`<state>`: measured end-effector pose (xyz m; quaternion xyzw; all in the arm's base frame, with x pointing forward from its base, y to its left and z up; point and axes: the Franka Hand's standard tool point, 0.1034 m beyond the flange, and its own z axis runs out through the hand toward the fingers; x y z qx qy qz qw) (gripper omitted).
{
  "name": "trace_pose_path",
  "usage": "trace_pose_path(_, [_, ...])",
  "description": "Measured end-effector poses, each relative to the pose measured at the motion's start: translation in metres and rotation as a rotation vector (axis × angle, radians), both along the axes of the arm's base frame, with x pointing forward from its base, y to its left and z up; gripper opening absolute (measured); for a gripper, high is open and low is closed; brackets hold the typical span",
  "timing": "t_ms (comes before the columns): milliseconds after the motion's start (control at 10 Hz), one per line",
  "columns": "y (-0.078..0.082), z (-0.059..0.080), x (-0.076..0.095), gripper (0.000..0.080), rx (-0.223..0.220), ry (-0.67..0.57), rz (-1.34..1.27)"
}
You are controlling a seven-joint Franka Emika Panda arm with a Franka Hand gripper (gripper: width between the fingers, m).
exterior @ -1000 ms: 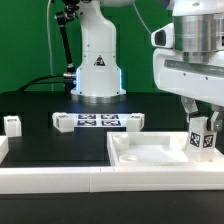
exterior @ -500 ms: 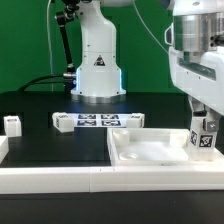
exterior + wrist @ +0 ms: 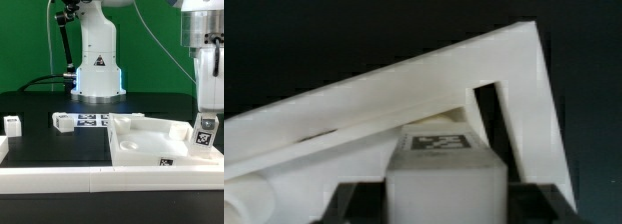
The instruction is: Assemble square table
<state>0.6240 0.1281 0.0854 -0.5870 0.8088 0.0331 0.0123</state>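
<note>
The square table's white tabletop (image 3: pixel 135 152) sits tilted at the exterior view's right, its left side raised off the black table. A white leg (image 3: pixel 204 138) with a black-and-white tag stands at the low right corner. My gripper (image 3: pixel 205 122) comes down from above and is shut on this leg. The wrist view shows the leg (image 3: pixel 446 165) between my two black fingers (image 3: pixel 359 205), with the tabletop (image 3: pixel 384 110) slanting behind it. I cannot tell how the leg joins the tabletop. Three more legs lie loose: one at the far left (image 3: pixel 12 124) and two (image 3: pixel 63 121) (image 3: pixel 133 120) near the back.
The marker board (image 3: pixel 98 121) lies between the two back legs, in front of the robot base (image 3: pixel 98 65). A long white border bar (image 3: pixel 60 176) runs along the front edge and another (image 3: pixel 3 150) stands at the left.
My gripper has turned while holding the leg. The tabletop's left side has lifted, so the tray now tilts where it lay flat before.
</note>
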Motion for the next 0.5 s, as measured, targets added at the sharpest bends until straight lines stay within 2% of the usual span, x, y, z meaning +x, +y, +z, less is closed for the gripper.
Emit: trace_pose_path(500, [-0.0005, 0.0001, 0.0006, 0.029, 0.001, -0.004, -0.004])
